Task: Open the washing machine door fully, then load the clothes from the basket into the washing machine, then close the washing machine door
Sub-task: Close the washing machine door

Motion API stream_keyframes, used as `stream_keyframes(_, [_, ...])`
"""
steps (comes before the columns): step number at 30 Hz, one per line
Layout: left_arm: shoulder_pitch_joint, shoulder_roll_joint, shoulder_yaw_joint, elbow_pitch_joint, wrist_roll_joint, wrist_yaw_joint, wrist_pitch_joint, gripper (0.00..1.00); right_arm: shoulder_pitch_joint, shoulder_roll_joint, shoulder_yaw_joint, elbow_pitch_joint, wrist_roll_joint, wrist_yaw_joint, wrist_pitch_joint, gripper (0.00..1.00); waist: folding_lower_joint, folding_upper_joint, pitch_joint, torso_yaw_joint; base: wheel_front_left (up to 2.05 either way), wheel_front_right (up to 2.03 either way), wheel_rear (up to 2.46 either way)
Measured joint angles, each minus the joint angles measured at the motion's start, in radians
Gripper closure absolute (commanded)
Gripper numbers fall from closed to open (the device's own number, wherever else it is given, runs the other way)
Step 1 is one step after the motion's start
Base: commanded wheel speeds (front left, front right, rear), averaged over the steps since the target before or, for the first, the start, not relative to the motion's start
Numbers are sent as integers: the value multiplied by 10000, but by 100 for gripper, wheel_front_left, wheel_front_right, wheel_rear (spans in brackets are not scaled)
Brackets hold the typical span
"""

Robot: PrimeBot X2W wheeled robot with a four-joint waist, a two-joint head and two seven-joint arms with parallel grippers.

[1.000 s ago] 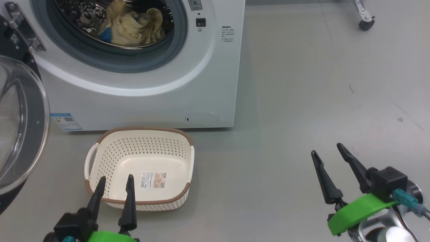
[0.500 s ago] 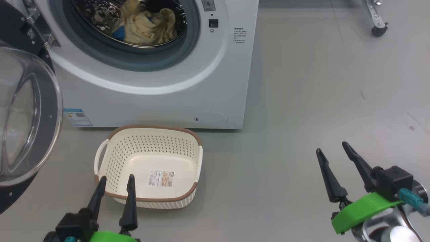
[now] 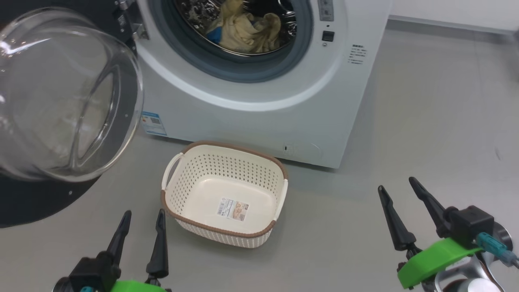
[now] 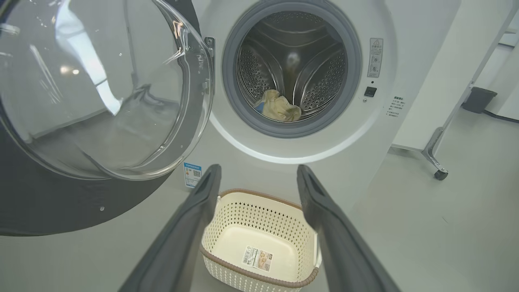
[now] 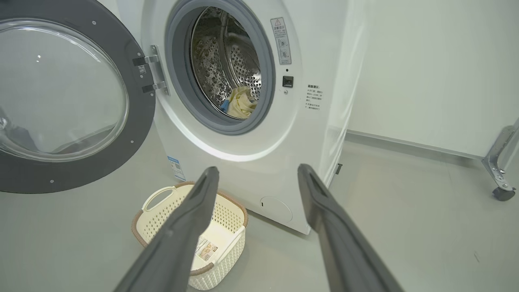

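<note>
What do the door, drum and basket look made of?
Washing machine door: clear, glossy bowl, likely glass, in a dark rim. Drum: shiny perforated metal, probably steel. Basket: matte cream plastic by the look, moulded holes, brown rim.

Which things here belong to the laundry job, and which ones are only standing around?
Belong to the job:
- the washing machine
- its open door
- the clothes, already inside the machine
- the empty basket

Only standing around:
- the metal leg with a caster wheel
- the dark container
</note>
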Motion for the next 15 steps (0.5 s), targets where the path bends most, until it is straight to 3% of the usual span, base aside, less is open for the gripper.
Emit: stream_keyframes(15, [187,165,-17,-330,4,0,171,0,41,2,244,77,75,0,-4,0,0,0,-215,1879,0,0,0])
